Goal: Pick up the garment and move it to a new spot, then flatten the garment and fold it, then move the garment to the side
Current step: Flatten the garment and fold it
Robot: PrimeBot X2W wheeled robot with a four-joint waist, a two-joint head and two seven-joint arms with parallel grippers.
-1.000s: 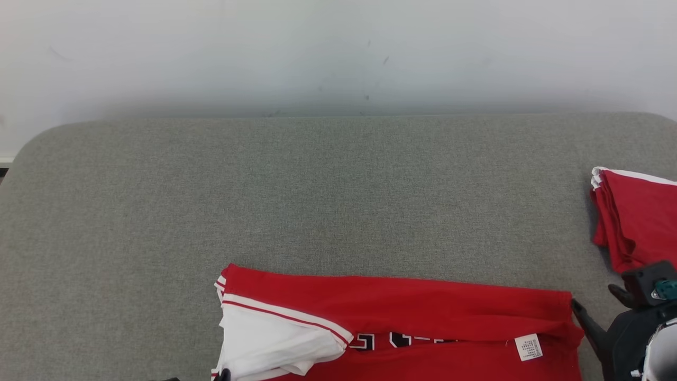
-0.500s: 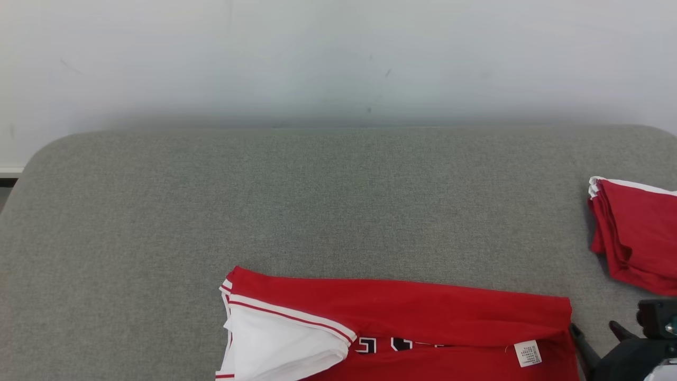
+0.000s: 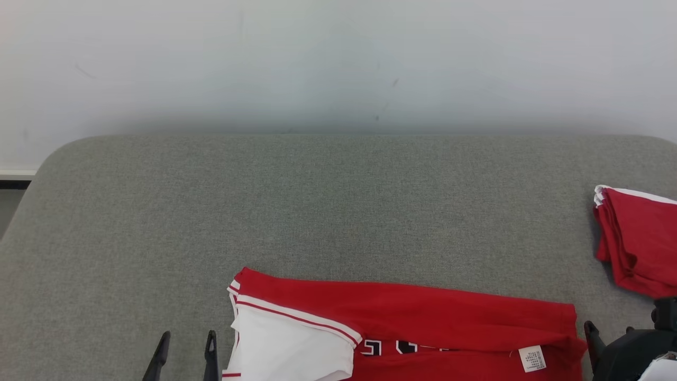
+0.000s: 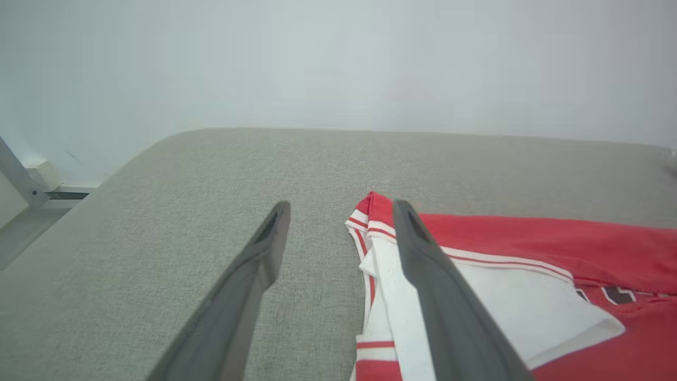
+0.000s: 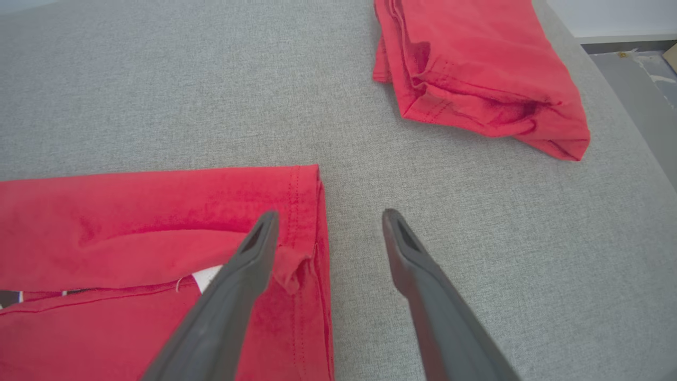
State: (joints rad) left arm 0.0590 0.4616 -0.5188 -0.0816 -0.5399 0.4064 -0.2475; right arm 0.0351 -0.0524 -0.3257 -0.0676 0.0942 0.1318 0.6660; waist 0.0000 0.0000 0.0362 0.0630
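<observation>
"Where was the garment when you looked?"

"Lying flat along the near edge of the grey table. It was red and folded over into a long band. Its left end showed a white panel with red-and-white trim, and a small white tag sat near the right end. Some dark lettering peeked out from under the fold."

"And the arms?"

"One at each end. The left gripper stood just beside the trimmed end, its two fingers spread wide apart. Seen from its own wrist, one finger crossed in front of the white trim and the other stood over bare table. I couldn't tell whether either touched the cloth."

"The right one?"

"The right gripper was spread wide too, at the hemmed end. One finger lay over the corner of the hem, where the cloth puckered into a little bump, and the other was over bare grey. The hem's edge ran between them. Touching or just above, I couldn't say."

"Anything else on the table?"

"A second folded red cloth, bunched in layers, far over on the right, well apart from the garment and beyond the right gripper. Behind it all was a plain pale wall."
</observation>
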